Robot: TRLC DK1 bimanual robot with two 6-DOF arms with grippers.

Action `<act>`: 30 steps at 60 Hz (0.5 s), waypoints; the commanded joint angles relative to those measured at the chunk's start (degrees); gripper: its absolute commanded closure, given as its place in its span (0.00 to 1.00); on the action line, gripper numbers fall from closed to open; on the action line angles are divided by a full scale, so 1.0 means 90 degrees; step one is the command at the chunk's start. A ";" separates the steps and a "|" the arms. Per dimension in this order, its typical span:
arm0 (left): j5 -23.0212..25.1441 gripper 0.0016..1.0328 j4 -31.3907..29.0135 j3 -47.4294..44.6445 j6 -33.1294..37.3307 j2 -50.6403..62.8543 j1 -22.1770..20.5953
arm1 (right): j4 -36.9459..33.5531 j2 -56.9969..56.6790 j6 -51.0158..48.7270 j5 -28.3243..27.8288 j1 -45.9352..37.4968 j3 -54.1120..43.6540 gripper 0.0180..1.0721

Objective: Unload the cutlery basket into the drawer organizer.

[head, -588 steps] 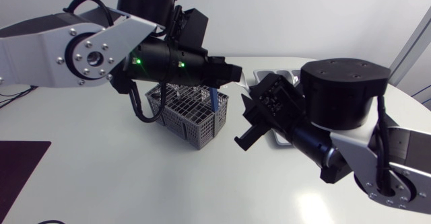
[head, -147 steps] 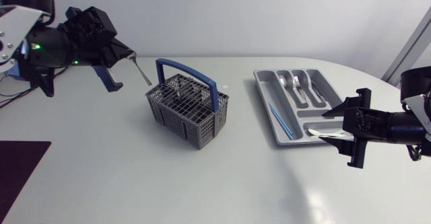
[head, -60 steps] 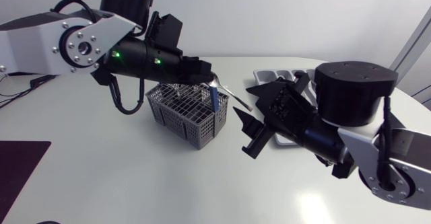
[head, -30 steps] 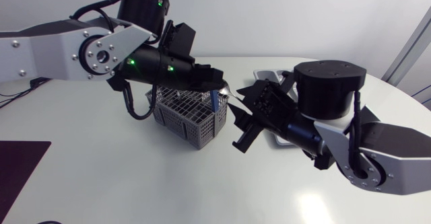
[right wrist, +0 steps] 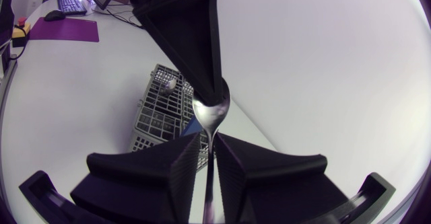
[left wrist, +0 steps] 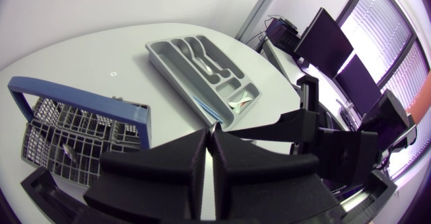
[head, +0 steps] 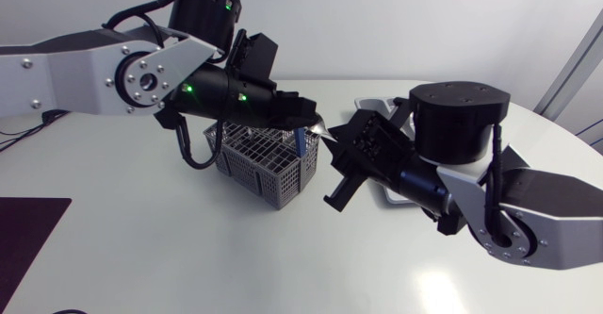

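A metal spoon (head: pixel 325 131) hangs in the air between my two grippers, just right of the grey cutlery basket (head: pixel 264 163) with its blue handle. My left gripper (head: pixel 316 123) is shut on the spoon's bowl end (right wrist: pixel 211 111). The spoon's handle runs down between the fingers (right wrist: pixel 185 167) of my right gripper (head: pixel 336 147). They stand close on both sides of it with a thin gap showing, so it is open. The grey drawer organizer (head: pixel 372 104) lies behind my right arm, mostly hidden in the head view. Its rim (left wrist: pixel 156 48) shows in the left wrist view.
The basket (left wrist: pixel 74 130) stands under and beside my left gripper (left wrist: pixel 209 146), and a small piece of cutlery (right wrist: pixel 168 84) sticks up in it. The organizer holds several pieces, among them a blue one (left wrist: pixel 205 106). Open tabletop lies in front of the basket.
My left arm still holds the spoon up to my right gripper. The right gripper came in to meet it, and its fingers have narrowed slightly to close around the handle.
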 commanded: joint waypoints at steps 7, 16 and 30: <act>0.0041 0.97 0.0085 -0.0068 -0.0165 0.0063 -0.0063 | -0.0157 0.0112 -0.0015 0.0004 -0.0010 0.0130 0.92; 0.0041 0.97 0.0134 -0.0146 -0.0155 -0.0006 -0.0053 | -0.0167 0.0112 -0.0025 0.0004 -0.0010 0.0101 0.93; 0.0041 0.93 0.0173 -0.0204 -0.0165 -0.0084 -0.0024 | -0.0245 0.0073 -0.0025 -0.0064 -0.0010 0.0052 0.94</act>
